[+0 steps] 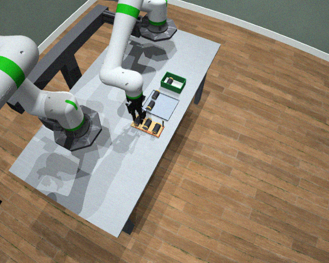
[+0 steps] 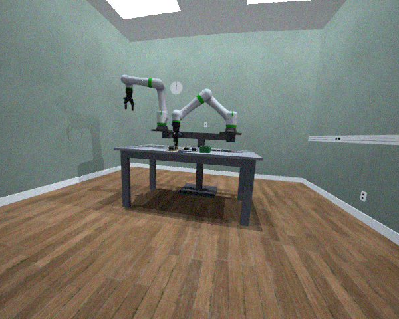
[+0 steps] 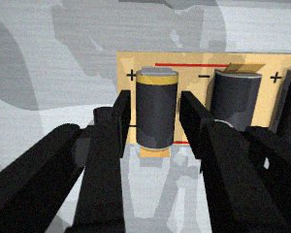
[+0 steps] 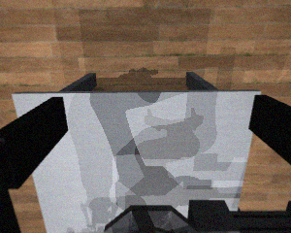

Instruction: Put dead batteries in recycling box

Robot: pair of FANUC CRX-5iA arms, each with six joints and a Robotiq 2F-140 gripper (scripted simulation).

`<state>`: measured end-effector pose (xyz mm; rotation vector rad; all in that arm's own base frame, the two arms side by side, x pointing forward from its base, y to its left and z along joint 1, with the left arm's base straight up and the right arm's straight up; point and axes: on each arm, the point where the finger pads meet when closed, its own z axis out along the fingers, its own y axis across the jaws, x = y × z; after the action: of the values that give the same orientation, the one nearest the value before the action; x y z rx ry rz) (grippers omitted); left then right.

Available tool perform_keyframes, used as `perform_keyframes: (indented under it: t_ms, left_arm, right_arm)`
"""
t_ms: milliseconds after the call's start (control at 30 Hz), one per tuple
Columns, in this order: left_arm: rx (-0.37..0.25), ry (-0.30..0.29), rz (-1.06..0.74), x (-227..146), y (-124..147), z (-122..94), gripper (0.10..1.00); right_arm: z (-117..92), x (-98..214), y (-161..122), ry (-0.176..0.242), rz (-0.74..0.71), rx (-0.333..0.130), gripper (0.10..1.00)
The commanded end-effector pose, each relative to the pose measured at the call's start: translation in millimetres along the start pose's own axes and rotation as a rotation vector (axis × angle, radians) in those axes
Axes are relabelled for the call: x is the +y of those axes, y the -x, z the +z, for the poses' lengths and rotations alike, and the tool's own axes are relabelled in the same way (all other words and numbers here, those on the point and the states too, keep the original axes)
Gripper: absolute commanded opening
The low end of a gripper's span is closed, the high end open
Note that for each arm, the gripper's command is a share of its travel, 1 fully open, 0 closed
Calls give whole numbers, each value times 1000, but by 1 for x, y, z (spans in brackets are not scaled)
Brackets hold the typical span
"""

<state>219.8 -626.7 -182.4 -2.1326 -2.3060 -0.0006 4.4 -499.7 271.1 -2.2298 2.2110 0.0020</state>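
Note:
The left gripper [image 1: 139,120] [image 2: 175,147] [image 3: 155,104] is open, fingers either side of an end battery [image 3: 156,116], with a gap each side. That battery lies in the wooden holder [image 1: 141,127] [image 3: 190,78], yellow-banded end at the + mark. The middle battery [image 1: 146,124] [image 3: 236,99] and the other end battery [image 1: 156,128] [image 3: 290,112] also lie in it. A battery [image 1: 170,80] lies in the upright green box [image 1: 172,88] [image 2: 205,149]. Two batteries [image 1: 155,94] [image 1: 150,105] lie on the blue-grey tray. The right gripper [image 2: 129,108] [image 4: 142,83] is open and empty. Whether the bulb is lit cannot be told.
The blue-grey tray [image 1: 167,107] lies between the holder and the box on the table [image 1: 102,198] [image 4: 58,146]. A thin dark post [image 1: 163,123] stands at the holder's far end. The right gripper hangs high beyond a table end.

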Motion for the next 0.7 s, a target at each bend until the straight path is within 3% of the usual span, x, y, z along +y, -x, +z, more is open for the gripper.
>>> perform_keyframes:
  t_ms: [0, 33, 667]
  left_arm:
    - [-3, 1, 0, 0, 1, -1, 364]
    - [-3, 1, 0, 0, 1, -1, 244]
    - [-3, 1, 0, 0, 1, -1, 244]
  right_arm:
    - [-1, 0, 0, 0, 0, 2, 1000]
    - [-1, 0, 0, 0, 0, 2, 1000]
    - [-1, 0, 0, 0, 0, 2, 1000]
